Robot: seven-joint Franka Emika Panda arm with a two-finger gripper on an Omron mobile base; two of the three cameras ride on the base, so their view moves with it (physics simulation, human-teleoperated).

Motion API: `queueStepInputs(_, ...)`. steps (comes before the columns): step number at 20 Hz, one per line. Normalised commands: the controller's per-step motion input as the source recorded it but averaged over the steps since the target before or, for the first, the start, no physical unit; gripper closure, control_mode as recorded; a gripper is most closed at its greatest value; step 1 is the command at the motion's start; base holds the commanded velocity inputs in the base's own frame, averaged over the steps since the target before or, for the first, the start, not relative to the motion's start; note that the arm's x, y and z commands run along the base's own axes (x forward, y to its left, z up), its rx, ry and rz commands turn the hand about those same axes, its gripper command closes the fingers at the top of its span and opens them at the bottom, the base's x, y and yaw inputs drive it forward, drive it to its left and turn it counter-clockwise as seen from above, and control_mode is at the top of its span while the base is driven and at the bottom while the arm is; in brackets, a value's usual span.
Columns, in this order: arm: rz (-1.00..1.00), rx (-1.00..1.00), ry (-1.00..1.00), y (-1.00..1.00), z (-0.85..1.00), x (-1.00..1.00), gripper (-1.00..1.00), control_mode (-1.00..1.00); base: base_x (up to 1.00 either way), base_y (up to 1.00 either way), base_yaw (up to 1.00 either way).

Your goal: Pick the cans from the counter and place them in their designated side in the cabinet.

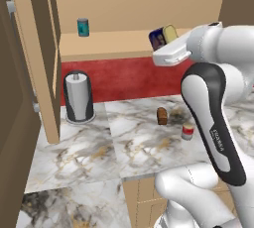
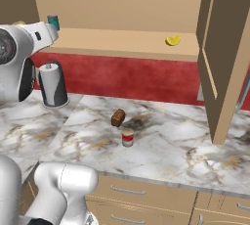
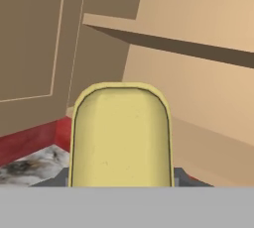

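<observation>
Gripper (image 1: 166, 41) apparently pinching the blue can (image 1: 158, 37) (yellow label (image 3: 120, 138) in hand view), lemon wedge (image 2: 172, 40) on the cabinet (image 2: 122, 43) shelf.

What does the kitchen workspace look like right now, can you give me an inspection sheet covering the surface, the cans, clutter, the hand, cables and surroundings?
Surface: marble counter, gold-brown veins, a dark smudge beside the brown block.
Job's things: blue can with yellow label held tilted at the cabinet shelf edge; red can upright on the counter.
Clutter: small brown block near the red can, not touching; teal can on the shelf; yellow lemon wedge on the shelf; paper towel holder on the counter.
Hand: hand shut on the blue can, raised at shelf height.
Cables: nothing seen.
Surroundings: red backsplash, open wooden cabinet doors, drawer fronts below.
</observation>
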Motion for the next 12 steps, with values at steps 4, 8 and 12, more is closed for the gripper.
queueStepInputs(4,0.0,0.0,0.01,0.07,0.0,0.23,1.0,-1.0,0.0,0.0,0.0)
queueStepInputs(8,0.0,0.0,0.02,0.1,0.0,0.21,1.0,-1.0,0.0,0.0,0.0)
queueStepInputs(12,0.0,0.0,0.02,0.09,0.0,0.24,1.0,-1.0,0.0,0.0,0.0)
